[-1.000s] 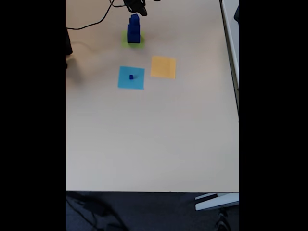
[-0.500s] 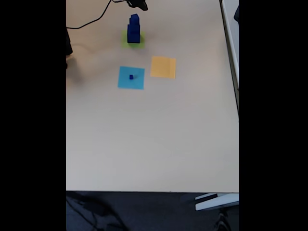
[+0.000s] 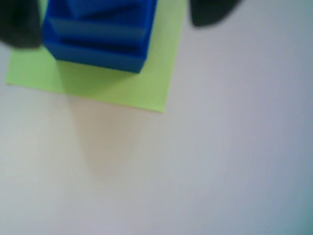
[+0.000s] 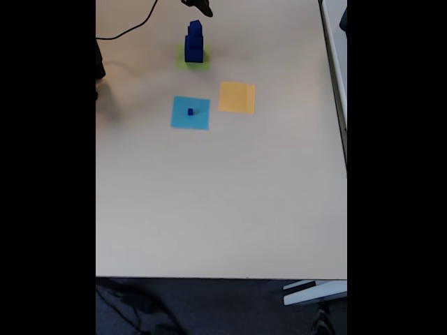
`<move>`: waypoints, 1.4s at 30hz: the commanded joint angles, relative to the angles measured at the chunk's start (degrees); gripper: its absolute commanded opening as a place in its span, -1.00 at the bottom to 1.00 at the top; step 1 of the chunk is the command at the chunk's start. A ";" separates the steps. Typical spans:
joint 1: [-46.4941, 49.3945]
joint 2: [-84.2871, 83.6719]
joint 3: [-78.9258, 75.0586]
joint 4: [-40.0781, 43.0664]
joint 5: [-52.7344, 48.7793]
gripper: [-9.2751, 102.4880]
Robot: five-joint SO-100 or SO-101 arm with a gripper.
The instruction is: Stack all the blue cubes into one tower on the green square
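Dark-blue plastic steps fill the top left of the wrist view: the tower [image 3: 100, 34] of stacked cubes stands on the green square [image 3: 122, 81], seen from above and a little out of focus. Its broadest cube sits at the bottom with narrower ones layered above it. The lime patch reaches out past the base toward the bottom and right of that view, lying flat on the pale surface [image 3: 220, 161], and a faint shadow runs down from it.

The claw [image 3: 115, 14] hangs over the stack with its two dark fingertips spread wide, one at the upper left corner [image 3: 19, 24] and one near the top right [image 3: 210, 12]. The tower lies between them and below, touching neither as far as the blur allows, and nothing is held.

In the fixed view the tower [image 4: 194, 43] rises at the far end of the surface [image 4: 223, 202] on the green square [image 4: 204, 61], three cubes high. A dark part of the claw [image 4: 199, 5] shows at the top edge just beyond it. Nearer the camera lies a light-blue square [image 4: 199, 120] with one tiny blue cube [image 4: 190, 111] resting on it, well apart from the tower. An orange-yellow square [image 4: 237, 97] lies just right of it. A black cable [image 4: 129, 31] curves across the upper left.
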 commanded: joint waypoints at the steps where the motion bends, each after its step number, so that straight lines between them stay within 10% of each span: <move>1: -1.05 4.04 -0.44 -0.26 0.79 -0.54; 42: -2.55 6.24 10.37 0.53 0.26 -0.41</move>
